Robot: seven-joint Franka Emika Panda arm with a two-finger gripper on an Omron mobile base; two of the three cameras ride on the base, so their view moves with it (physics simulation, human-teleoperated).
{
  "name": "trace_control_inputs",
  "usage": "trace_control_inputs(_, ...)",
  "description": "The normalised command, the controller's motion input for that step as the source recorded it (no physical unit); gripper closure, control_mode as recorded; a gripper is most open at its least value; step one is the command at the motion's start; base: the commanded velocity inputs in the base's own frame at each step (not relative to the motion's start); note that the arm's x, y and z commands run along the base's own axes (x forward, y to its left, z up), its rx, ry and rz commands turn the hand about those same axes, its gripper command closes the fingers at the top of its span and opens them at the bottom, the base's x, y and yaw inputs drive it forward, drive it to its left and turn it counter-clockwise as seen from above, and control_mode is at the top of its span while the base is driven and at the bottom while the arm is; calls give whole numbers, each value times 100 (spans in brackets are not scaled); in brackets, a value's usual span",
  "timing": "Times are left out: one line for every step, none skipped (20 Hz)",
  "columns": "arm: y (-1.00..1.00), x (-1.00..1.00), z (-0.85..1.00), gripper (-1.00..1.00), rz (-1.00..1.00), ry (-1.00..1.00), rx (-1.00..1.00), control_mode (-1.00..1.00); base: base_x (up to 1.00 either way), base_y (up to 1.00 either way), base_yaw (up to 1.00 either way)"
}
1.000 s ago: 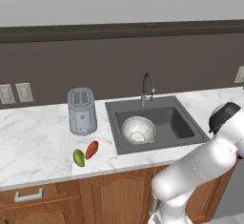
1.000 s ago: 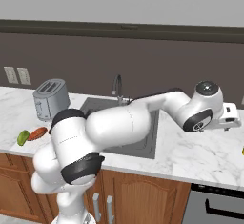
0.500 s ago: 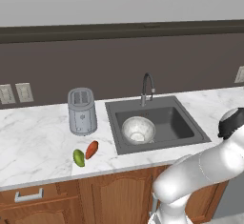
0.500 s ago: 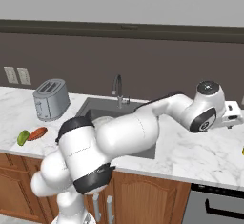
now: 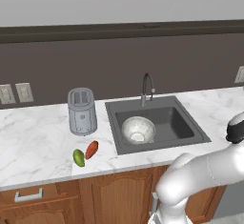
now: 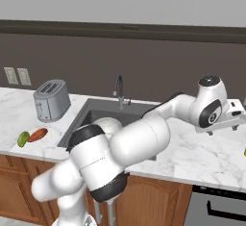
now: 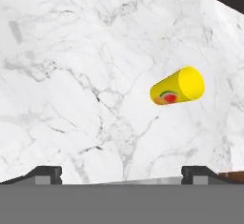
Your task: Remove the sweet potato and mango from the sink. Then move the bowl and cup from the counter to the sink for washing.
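The yellow cup (image 7: 178, 87) with a red mark rests on white marble, ahead of my gripper (image 7: 122, 174) and right of its centre line. The jaws stand wide open with nothing between them, and the dark fingertips (image 7: 45, 174) are well apart from the cup. My hand (image 6: 233, 117) hovers over the counter right of the sink (image 5: 187, 125). The mottled whitish bowl (image 5: 138, 129) sits inside the sink basin. The green mango (image 5: 78, 157) and orange-red sweet potato (image 5: 91, 149) lie side by side on the counter left of the sink.
A grey toaster (image 5: 82, 111) stands behind the fruit, left of the sink. The curved faucet (image 5: 147, 88) rises at the sink's back edge. A dark backsplash wall with outlets (image 5: 14, 93) runs behind the counter. My arm (image 6: 144, 141) stretches across in front of the sink.
The arm has swung further right, carrying the hand out over the right-hand counter. The jaws stayed open. Bowl, mango and sweet potato have not moved.
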Motion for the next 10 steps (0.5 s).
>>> trace_control_inputs(-12, 10, 0, -100, 0, 17, -1, -100, 0, 0, 0)
trace_control_inputs(-12, 9, 0, -100, 0, 17, 0, -100, 0, 0, 0)
trace_control_inputs(-13, 9, 0, -100, 0, 16, 0, -100, 0, 0, 0)
trace_control_inputs(-16, 8, 0, -100, 0, 16, 0, -100, 0, 0, 0)
trace_control_inputs(-17, 6, 0, -100, 0, 15, 0, -100, 0, 0, 0)
trace_control_inputs(-16, 4, 0, -100, 0, 14, 0, -100, 0, 0, 0)
trace_control_inputs(-14, 5, 0, -100, 0, 13, 0, -100, 0, 0, 0)
trace_control_inputs(-13, 3, 0, -100, 0, 13, 0, -100, 0, 0, 0)
trace_control_inputs(-12, 4, 0, -100, 0, 13, 0, -100, 0, 0, 0)
trace_control_inputs(-13, 3, 0, -100, 0, 10, 0, -100, 0, 0, 0)
